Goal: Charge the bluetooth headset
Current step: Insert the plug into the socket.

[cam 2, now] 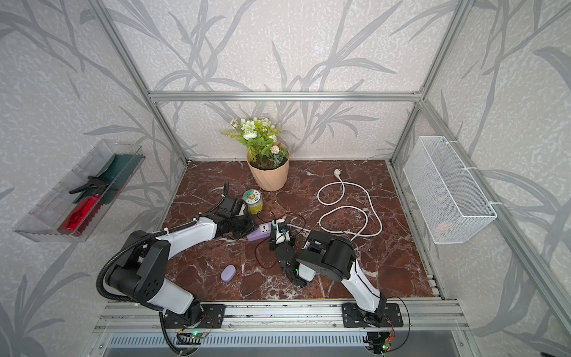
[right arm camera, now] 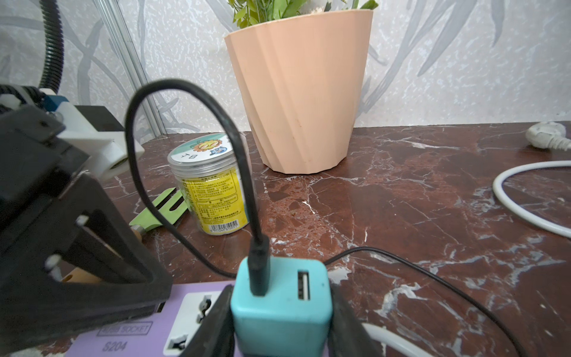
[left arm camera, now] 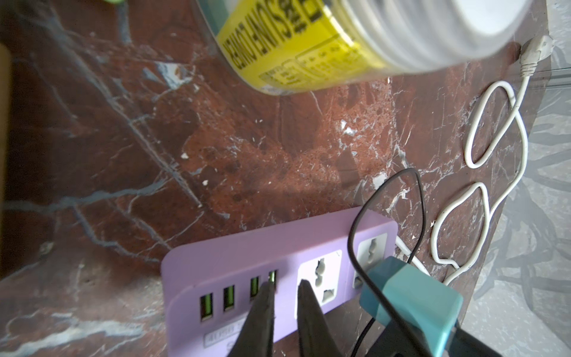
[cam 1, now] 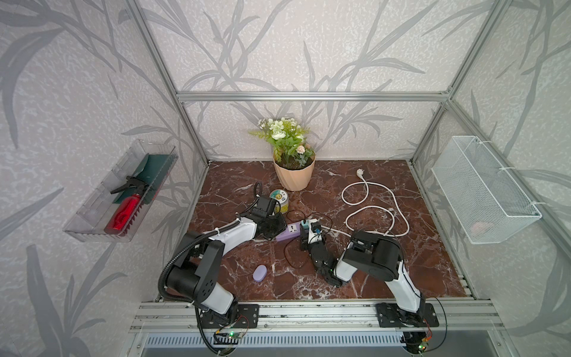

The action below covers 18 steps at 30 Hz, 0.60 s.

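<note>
Mid-frame lies the purple power strip (cam 1: 289, 232). The left gripper (left arm camera: 287, 284), jaws barely apart and empty, bears down on it, likely to steady it. Now the right gripper (right arm camera: 281, 324) clamps the teal charger (left arm camera: 411, 306) over a socket, prongs hidden. The bluetooth headset (cam 1: 260, 273) waits lower centre-left, uncabled.

- It was a lab cell dressed as a home.
- Frame (cam 1: 309, 96) and leafy wallpaper (cam 1: 309, 46) rose behind the pot (cam 1: 295, 177).
- Left arm (cam 1: 238, 230) and right arm (cam 1: 380, 256) sat on a rail (cam 1: 309, 313) opposite the pot.
</note>
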Motion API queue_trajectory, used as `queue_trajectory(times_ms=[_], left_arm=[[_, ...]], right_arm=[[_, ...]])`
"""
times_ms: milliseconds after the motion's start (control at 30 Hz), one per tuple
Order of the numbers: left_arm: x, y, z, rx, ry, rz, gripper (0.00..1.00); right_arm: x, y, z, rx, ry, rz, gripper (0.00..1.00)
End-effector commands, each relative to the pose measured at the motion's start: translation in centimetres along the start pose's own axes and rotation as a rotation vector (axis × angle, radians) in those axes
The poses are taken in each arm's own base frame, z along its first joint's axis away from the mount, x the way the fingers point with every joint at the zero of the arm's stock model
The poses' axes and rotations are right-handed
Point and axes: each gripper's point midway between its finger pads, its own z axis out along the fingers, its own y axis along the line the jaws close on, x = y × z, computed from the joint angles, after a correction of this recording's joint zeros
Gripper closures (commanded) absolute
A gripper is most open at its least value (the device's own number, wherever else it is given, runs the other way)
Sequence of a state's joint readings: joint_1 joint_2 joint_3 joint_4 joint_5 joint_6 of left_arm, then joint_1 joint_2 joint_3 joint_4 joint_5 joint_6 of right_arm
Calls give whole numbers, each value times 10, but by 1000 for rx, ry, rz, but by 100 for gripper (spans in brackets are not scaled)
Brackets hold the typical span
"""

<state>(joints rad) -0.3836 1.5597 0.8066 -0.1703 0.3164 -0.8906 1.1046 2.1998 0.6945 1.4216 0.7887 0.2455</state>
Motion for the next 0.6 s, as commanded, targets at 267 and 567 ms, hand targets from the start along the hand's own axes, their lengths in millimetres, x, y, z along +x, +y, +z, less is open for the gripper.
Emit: queue_trajectory(times_ms=[267,567], left_arm=[[16,30,11,-108,55,-24,83],[15,26,12,-94,60,-11,83]], right_arm=[[168,-70,-53,131,642,-542,100],[170,-72,-65,89,685,-451,90]])
